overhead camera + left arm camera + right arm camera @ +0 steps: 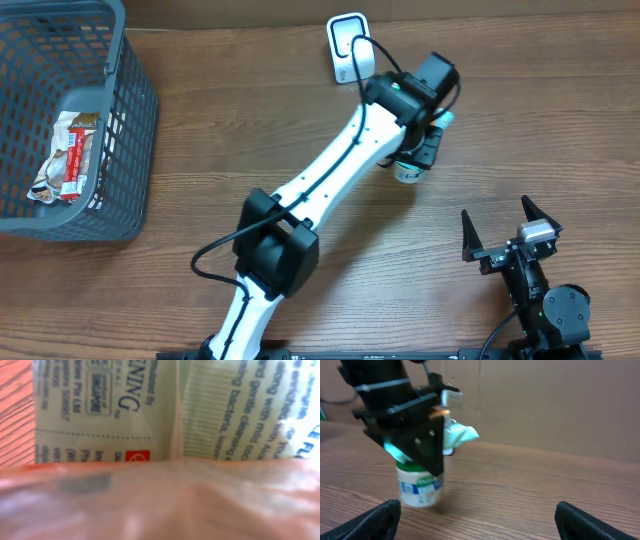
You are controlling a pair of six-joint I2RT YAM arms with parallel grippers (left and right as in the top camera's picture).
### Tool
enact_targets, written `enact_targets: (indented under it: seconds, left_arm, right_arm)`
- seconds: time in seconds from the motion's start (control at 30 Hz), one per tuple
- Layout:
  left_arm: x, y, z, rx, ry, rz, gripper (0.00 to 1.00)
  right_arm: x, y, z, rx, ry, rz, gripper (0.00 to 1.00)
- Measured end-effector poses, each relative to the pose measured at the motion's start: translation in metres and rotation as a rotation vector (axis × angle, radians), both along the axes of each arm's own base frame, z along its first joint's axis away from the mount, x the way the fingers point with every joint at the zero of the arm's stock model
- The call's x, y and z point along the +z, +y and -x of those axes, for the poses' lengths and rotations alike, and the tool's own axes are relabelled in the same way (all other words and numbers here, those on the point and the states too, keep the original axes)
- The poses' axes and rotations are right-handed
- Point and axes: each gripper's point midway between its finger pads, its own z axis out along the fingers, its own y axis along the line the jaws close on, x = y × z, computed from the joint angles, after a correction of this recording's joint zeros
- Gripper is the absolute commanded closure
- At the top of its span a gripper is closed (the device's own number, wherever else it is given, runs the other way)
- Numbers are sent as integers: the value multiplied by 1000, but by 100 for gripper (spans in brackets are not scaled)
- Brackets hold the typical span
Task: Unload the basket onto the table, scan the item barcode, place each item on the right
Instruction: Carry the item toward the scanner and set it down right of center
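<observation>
On wooden table [520, 110] | left jaws clamp crinkly printed packet [408, 172] (glossy plastic) | right jaws spread wide

A brown wooden table [500, 100] carries a grey mesh basket [135, 130] out at ten o'clock and a small white scanner [342, 35] at twelve. Near the centre a white packet [408, 172] is held upright in the left jaws, above the wood.
</observation>
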Motion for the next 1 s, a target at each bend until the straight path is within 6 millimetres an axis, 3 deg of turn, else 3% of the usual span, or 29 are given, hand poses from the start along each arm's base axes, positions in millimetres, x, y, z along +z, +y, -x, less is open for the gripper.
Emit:
enact_targets:
  seconds: [0.23, 0.5, 0.8, 0.9, 1.0]
  left_arm:
    - [-21, -29, 4, -23, -21, 7, 67]
    - [-52, -42, 10, -32, 6, -18, 62]
    - [-53, -49, 12, -43, -4, -12, 60]
    - [-55, -48, 13, -43, -3, -13, 53]
    - [-61, -46, 15, -41, 8, -24, 39]
  right_arm:
    - [0, 0, 0, 0, 0, 0, 0]
    - [0, 0, 0, 0, 0, -1, 0]
    - [0, 0, 0, 0, 0, 0, 0]
    - [0, 0, 0, 0, 0, -1, 0]
    - [0, 0, 0, 0, 0, -1, 0]
